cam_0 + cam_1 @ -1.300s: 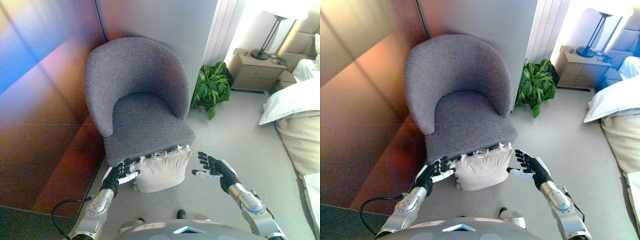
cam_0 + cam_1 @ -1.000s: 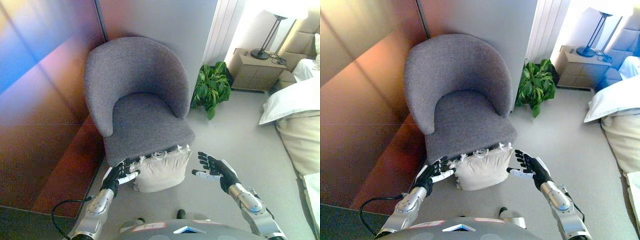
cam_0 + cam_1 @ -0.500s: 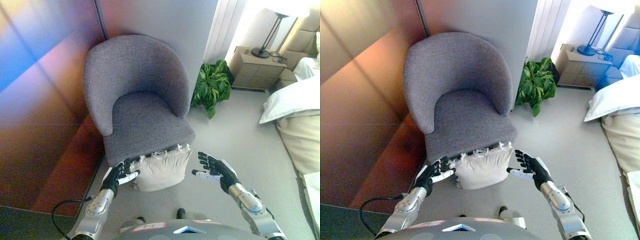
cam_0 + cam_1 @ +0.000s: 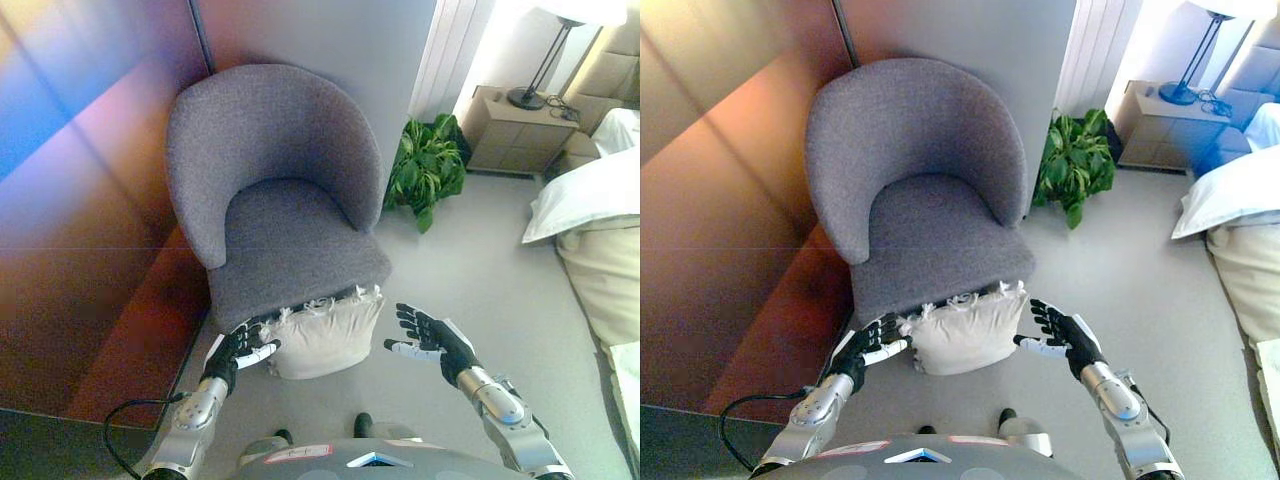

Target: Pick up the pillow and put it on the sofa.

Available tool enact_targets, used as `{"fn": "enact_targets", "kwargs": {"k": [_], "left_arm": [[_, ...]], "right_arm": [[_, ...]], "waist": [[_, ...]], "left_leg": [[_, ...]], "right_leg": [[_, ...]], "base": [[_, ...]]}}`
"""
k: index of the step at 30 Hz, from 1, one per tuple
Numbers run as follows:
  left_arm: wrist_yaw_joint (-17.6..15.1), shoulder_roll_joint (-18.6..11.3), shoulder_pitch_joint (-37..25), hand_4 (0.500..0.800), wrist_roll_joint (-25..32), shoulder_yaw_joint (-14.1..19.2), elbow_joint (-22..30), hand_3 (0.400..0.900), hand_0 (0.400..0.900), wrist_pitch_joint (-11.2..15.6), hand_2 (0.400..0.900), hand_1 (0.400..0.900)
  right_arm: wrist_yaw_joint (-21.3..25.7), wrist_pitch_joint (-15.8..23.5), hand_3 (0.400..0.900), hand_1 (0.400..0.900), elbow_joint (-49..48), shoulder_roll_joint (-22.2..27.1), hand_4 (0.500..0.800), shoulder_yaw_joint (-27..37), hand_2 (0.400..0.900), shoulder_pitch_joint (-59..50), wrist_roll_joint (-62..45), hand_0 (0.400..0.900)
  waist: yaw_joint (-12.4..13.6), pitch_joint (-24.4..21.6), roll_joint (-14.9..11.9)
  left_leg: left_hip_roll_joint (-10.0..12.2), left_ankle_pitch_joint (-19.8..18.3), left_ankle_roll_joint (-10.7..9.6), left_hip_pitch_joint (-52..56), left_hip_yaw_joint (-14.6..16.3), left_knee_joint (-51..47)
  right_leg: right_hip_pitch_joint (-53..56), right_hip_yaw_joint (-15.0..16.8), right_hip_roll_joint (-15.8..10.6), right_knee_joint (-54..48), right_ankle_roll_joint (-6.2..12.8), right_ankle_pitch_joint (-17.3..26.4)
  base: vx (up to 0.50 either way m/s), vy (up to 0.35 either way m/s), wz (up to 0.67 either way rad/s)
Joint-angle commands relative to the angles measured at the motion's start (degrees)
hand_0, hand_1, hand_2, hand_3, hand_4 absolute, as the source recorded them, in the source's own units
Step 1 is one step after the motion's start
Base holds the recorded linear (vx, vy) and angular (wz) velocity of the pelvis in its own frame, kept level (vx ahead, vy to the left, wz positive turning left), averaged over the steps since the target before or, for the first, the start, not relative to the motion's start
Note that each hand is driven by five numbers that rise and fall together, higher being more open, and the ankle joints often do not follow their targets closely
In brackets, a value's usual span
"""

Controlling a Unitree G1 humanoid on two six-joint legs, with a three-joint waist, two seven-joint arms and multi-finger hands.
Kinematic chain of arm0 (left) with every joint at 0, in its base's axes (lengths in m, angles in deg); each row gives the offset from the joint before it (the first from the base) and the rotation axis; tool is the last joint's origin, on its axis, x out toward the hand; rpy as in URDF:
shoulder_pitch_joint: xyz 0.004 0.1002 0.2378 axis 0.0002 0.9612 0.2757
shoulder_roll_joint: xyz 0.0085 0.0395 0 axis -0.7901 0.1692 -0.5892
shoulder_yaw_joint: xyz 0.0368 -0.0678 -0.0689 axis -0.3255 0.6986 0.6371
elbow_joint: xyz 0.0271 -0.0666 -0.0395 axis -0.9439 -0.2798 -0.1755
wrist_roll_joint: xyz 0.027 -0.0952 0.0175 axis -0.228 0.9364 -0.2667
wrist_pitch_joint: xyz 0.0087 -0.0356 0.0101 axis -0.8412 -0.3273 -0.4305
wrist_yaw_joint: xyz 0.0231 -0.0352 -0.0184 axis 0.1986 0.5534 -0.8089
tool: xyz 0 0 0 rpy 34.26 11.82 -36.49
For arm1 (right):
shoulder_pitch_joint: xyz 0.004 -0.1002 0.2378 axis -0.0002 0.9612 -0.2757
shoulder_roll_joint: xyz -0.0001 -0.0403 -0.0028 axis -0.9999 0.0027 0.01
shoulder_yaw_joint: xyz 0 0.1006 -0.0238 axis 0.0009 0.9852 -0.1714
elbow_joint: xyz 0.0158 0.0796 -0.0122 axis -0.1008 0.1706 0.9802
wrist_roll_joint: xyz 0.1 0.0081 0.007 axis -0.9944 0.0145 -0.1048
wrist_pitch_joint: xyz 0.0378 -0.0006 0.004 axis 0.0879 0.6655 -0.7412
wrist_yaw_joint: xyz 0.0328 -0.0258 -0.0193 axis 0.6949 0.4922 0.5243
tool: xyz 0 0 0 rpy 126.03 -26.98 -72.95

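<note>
A cream pillow (image 4: 322,336) with a frilled top edge stands on the floor, leaning against the front of a grey tub armchair (image 4: 275,190). My left hand (image 4: 238,350) is at the pillow's left side, fingers spread and relaxed, touching or very close to it. My right hand (image 4: 428,335) is open with spread fingers, a little to the right of the pillow and apart from it. The armchair's seat (image 4: 930,235) holds nothing.
A brown wall panel (image 4: 70,230) runs along the left. A potted green plant (image 4: 425,170) stands right of the chair. A bedside table (image 4: 510,130) with a lamp is at the back right. A bed with white pillows (image 4: 585,200) lies at the right edge.
The whole picture has shifted slightly, so the camera moved. Both hands and the pillow stay where they were.
</note>
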Motion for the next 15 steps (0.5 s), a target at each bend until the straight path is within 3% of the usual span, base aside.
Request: {"fn": "enact_targets", "kwargs": {"k": [1, 4, 6, 10, 12, 13, 15], "left_arm": [[-1.17, -2.77, -5.45, 0.800, 1.24, 1.17, 1.49, 0.900, 0.900, 3.36, 0.900, 0.900], [-0.94, -2.41, -6.81, 0.800, 1.94, -0.16, 2.30, 0.900, 0.900, 3.34, 0.900, 0.900], [-0.95, -1.80, -7.26, 0.800, 2.51, -0.44, 2.18, 0.900, 0.900, 3.24, 0.900, 0.900], [-1.57, -1.70, -7.67, 0.800, 3.05, -0.69, 2.53, 0.900, 0.900, 3.18, 0.900, 0.900], [-1.92, -1.83, -8.08, 0.800, 2.87, -0.98, 2.51, 0.900, 0.900, 3.33, 0.900, 0.900], [-2.59, -1.75, -8.86, 0.800, 2.62, -1.63, 2.10, 0.900, 0.900, 3.56, 0.900, 0.900], [-2.97, -1.53, -9.21, 0.800, 2.68, -1.92, 1.89, 0.900, 0.900, 3.70, 0.900, 0.900]], "right_arm": [[1.75, 4.34, 0.900, 0.900, -5.79, 1.49, 0.800, 2.07, 0.900, -5.34, -1.67, 0.900], [2.75, 4.73, 0.900, 0.900, -5.70, 2.48, 0.800, 2.33, 0.900, -6.59, -2.06, 0.900], [3.13, 4.64, 0.900, 0.900, -5.42, 2.49, 0.800, 2.65, 0.900, -6.95, -2.14, 0.900], [4.31, 4.89, 0.900, 0.900, -4.83, 2.34, 0.800, 2.85, 0.900, -7.76, -2.20, 0.900], [4.75, 5.08, 0.900, 0.900, -4.51, 2.35, 0.800, 2.62, 0.900, -8.30, -2.08, 0.900], [5.71, 5.32, 0.900, 0.900, -3.61, 2.49, 0.800, 2.37, 0.900, -9.26, -1.88, 0.900], [6.27, 5.45, 0.900, 0.900, -3.15, 2.59, 0.800, 2.15, 0.900, -9.80, -1.84, 0.900]], "waist": [[1.15, 0.96, -3.57], [2.39, 5.05, -4.16], [2.71, 6.03, -3.68], [2.98, 6.29, -3.57], [3.22, 6.32, -3.43], [3.62, 6.64, -2.34], [3.90, 6.84, -1.98]], "left_leg": [[1.43, -4.98, -1.57, -6.47, -2.49, 11.72], [0.61, -3.64, -1.80, -15.94, -4.48, 29.51], [0.24, -1.62, -1.71, -18.61, -5.70, 32.58], [0.30, -0.26, -1.75, -22.97, -5.41, 24.53], [1.05, 2.47, -2.17, -23.61, -5.42, 19.65], [3.13, 7.46, -3.04, -24.89, -5.66, 12.10], [3.64, 9.40, -3.54, -25.47, -4.94, 8.13]], "right_leg": [[-0.42, 1.45, 1.57, 5.06, 0.53, -5.41], [-0.09, 1.16, 1.82, 5.24, -1.22, -5.15], [0.92, 0.52, 2.31, 4.69, -1.56, -5.49], [1.59, 0.08, 2.44, 3.68, -0.98, -5.91], [1.64, 0.34, 2.80, 3.41, -0.72, -6.02], [2.09, 0.77, 3.76, 2.82, -0.24, -6.41], [2.42, 1.08, 3.85, 2.50, -0.09, -6.78]], "base": [[-0.09, -0.153, -0.01], [-0.10, -0.157, 0.05], [0.02, -0.046, 0.07], [0.10, 0.005, 0.06], [0.13, 0.047, -0.08], [0.17, 0.086, -0.17], [0.17, 0.091, -0.29]]}}
